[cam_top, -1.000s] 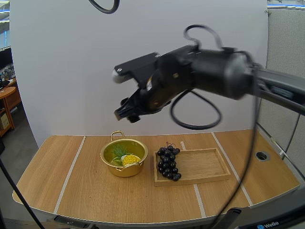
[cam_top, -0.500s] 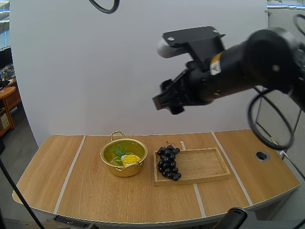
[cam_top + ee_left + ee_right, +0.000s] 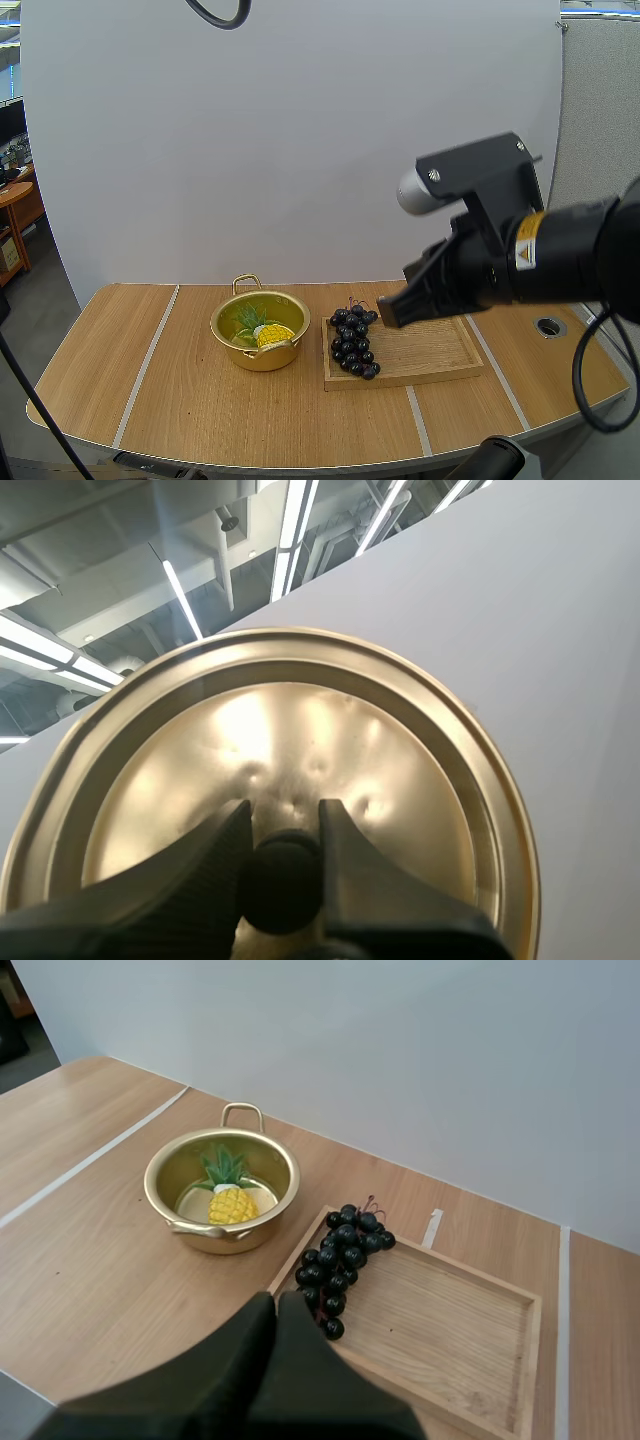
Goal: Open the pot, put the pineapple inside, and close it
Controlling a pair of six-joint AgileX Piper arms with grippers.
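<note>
The left claw (image 3: 283, 822) pinches the black knob (image 3: 280, 885) of the gold lid (image 3: 300, 730) between its two fingertips, one finger on each side of the knob. The lid's round face spreads out beyond the fingers and is tilted up toward a white wall, off the pot. The right claw (image 3: 277, 1310) has its fingers pressed together into one dark wedge and grips nothing. It hangs in the air above the near edge of the wooden tray (image 3: 440, 1325), with its tip over the near end of the bunch of dark grapes (image 3: 340, 1250), which lies across the tray's left end. Farther out from that claw, to the left of the tray and just beside it, the gold pot (image 3: 215, 1240) stands open on the wooden table (image 3: 90, 1250). The pineapple (image 3: 232, 1203) lies inside the pot on its bottom, its yellow body toward the near rim and its green leaves pointing to the far handle. From above, the right arm hangs over the tray's right half, apart from the pot.
</note>
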